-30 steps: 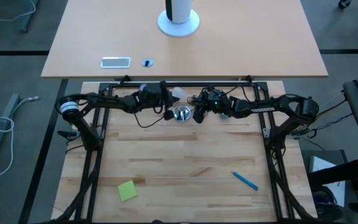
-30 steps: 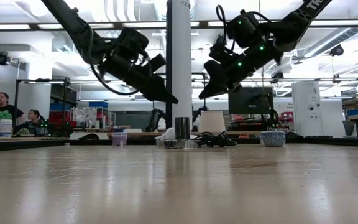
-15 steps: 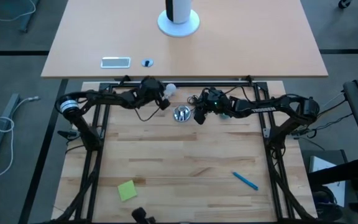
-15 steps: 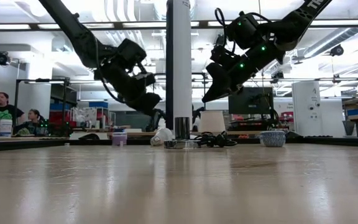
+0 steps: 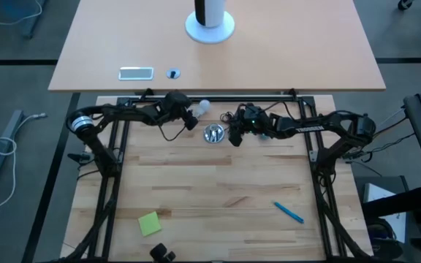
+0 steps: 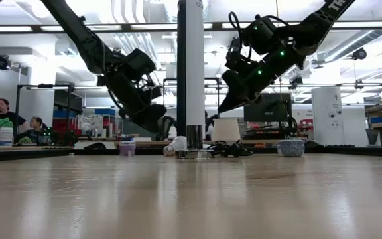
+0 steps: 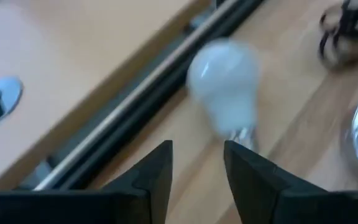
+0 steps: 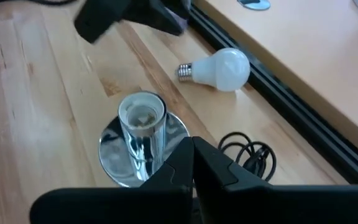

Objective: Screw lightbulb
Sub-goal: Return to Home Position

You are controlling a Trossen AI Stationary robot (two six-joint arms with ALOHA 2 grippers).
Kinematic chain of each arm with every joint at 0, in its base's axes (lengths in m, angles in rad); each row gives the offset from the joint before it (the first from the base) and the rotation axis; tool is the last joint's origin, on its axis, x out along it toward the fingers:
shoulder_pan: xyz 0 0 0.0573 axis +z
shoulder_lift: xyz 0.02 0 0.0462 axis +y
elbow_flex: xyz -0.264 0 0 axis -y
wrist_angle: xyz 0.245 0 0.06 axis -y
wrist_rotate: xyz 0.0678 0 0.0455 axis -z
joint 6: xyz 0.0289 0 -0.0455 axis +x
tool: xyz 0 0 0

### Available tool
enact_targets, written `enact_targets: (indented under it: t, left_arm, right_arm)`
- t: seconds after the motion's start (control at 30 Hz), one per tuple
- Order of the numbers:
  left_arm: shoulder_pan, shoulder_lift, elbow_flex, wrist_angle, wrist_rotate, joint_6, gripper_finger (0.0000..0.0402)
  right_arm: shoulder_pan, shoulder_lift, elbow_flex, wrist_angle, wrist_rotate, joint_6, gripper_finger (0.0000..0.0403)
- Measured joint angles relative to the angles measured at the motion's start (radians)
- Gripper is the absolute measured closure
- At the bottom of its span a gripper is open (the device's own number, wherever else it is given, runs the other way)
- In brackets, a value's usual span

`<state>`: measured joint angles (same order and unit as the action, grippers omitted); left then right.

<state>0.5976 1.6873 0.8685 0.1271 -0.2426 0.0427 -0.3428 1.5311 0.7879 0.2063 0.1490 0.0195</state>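
My left gripper tilts down low, fingers apart and empty. Just ahead of it lies the lightbulb, frosted white, on its side. My right gripper, pressed together, hovers with the socket just ahead.

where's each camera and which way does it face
High view: above the table, looking down at a slant; both dark arms, small white frosted lightbulb.
Low view: table-top height, looking level into the room; arms enter from above.
Left wrist view: on left arm, facing lightbulb past open left gripper.
Right wrist view: on right arm, facing shiny silver cylindrical socket past shut right gripper.
Both wrist views share the lightbulb.
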Motion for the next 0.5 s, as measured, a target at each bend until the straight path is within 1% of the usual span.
enact_targets:
  t: [0.07,0.13,0.23,0.27,0.3,0.4,0.43,0.5]
  left_arm:
    - [-0.009,-0.025,-0.014,-0.055,-0.022,0.008,0.0278]
    - [-0.033,-0.066,-0.051,-0.070,-0.019,0.039,0.0307]
    - [-0.080,-0.181,-0.141,-0.024,0.074,0.058,0.0370]
    - [-0.093,-0.234,-0.181,0.006,0.127,0.059,0.0385]
    - [-0.104,-0.294,-0.231,0.040,0.182,0.061,0.0393]
    - [-0.140,-0.491,-0.388,0.180,0.341,0.072,0.0382]
    - [-0.152,-0.564,-0.444,0.218,0.361,0.071,0.0380]
    - [-0.161,-0.699,-0.547,0.278,0.364,0.052,0.0381]
  right_arm:
    - [0.004,0.000,-0.012,0.000,-0.001,-0.015,0.0403]
    - [0.010,-0.003,-0.030,0.006,-0.015,-0.024,0.0403]
    - [0.034,-0.019,-0.087,0.077,-0.060,-0.025,0.0403]
    - [0.044,-0.036,-0.115,0.110,-0.076,-0.021,0.0403]
    - [0.056,-0.056,-0.151,0.147,-0.093,-0.018,0.0403]
    - [0.101,-0.142,-0.263,0.302,-0.121,-0.040,0.0403]
    - [0.115,-0.175,-0.302,0.352,-0.123,-0.051,0.0403]
    - [0.131,-0.251,-0.377,0.439,-0.126,-0.072,0.0403]
